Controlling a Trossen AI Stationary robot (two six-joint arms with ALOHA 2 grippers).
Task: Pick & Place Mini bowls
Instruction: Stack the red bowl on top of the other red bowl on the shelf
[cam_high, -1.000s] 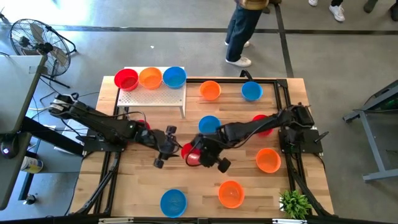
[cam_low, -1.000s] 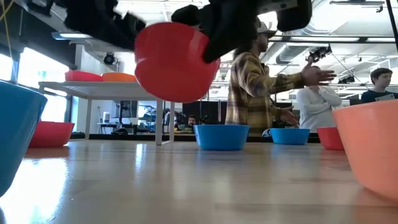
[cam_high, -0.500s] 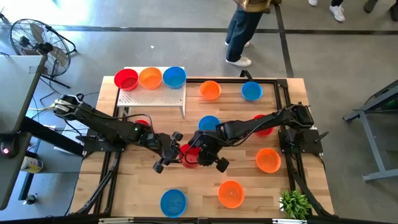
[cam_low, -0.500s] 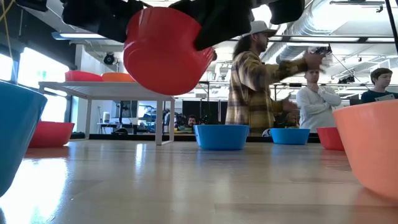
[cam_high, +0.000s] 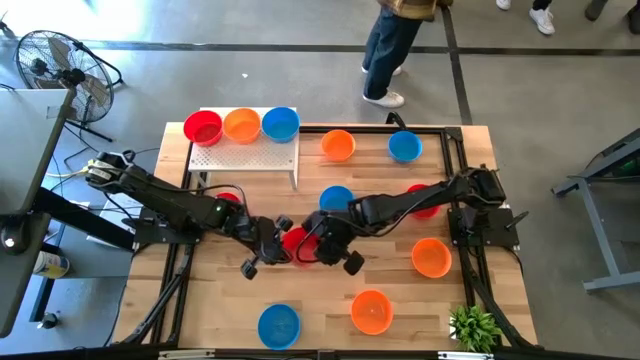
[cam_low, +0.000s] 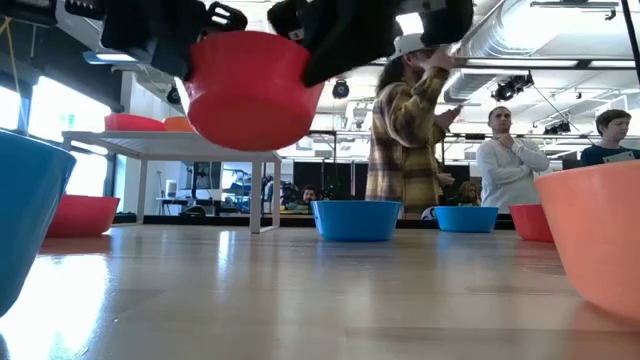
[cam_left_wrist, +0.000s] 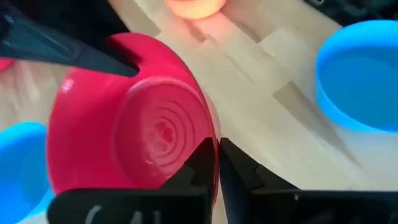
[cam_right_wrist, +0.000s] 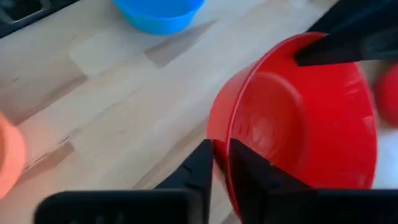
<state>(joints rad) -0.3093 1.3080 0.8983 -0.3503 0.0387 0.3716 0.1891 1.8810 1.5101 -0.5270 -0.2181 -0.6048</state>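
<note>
A red mini bowl (cam_high: 295, 240) hangs above the table's middle between my two grippers, mouth up and nearly level in the low view (cam_low: 245, 90). My left gripper (cam_high: 280, 238) is shut on the bowl's rim on the side toward the table's left. My right gripper (cam_high: 312, 243) stands at the opposite rim, its fingers a little apart, one inside the wall and one outside (cam_right_wrist: 221, 155). Three mini bowls, red (cam_high: 203, 128), orange (cam_high: 241, 124) and blue (cam_high: 280, 123), sit on the white perforated board (cam_high: 245, 155). My left gripper pinches the red bowl's rim (cam_left_wrist: 210, 127) between its two fingers, which slant down at it from the table's left. The bowl is lifted clear of the table, mouth up. My right gripper straddles the opposite rim (cam_right_wrist: 225, 134); whether its fingers touch the wall I cannot tell.
Loose bowls stand around the table: orange (cam_high: 338, 145), blue (cam_high: 404, 146), blue (cam_high: 336, 199), red (cam_high: 420, 198) under the right arm, orange (cam_high: 431, 257), orange (cam_high: 371, 311), blue (cam_high: 279, 326). A small plant (cam_high: 474, 328) is at the near right corner. People stand beyond the far edge.
My left gripper has come in toward the red bowl and taken hold of its rim. The bowl, tilted a second ago, now hangs nearly level and has shifted a little toward the table's left.
</note>
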